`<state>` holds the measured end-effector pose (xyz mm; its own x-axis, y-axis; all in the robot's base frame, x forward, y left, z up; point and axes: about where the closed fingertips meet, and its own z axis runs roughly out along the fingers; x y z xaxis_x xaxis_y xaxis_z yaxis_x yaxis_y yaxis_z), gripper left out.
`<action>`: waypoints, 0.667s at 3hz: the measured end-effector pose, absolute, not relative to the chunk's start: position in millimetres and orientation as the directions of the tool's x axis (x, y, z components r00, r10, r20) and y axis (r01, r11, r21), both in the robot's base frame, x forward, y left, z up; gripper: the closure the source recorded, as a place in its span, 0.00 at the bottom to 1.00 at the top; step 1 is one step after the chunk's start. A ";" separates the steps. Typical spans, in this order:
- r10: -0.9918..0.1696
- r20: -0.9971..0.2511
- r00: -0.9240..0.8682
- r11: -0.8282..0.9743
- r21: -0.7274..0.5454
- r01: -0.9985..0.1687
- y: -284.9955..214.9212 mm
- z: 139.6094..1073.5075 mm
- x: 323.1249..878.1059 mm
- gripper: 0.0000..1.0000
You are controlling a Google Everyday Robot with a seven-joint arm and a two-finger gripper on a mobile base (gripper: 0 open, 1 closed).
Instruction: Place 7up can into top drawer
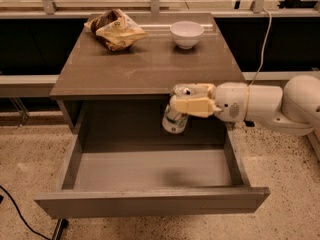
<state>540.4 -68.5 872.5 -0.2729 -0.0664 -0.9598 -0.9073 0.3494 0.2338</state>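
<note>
Brown cabinet top [142, 69], arm [270, 105] stretched level, fingers [192, 106] clamping 7up can [174, 122] over top drawer [150, 204]

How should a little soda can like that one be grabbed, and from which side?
Around its upper side wall, coming in level from the picture's right: the 7up can hangs nearly upright and round, so two fingers squeeze opposite sides. The gripper holds it so, shut on it above the open top drawer.

Cream tool [176, 99] above the grey top drawer [150, 204], white-and-green 7up can [175, 123] (silver top), brown cabinet [145, 69]
</note>
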 end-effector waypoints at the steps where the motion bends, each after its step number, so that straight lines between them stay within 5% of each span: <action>1: -0.132 -0.923 -0.361 0.341 0.299 -0.891 -65.0 820.4 522.0 1.00; 2: -0.230 -0.925 -0.302 0.320 0.221 -0.921 -56.3 791.8 520.6 1.00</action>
<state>520.6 -56.3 791.8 -0.3020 -0.2299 -0.9252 -0.9212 0.3201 0.2211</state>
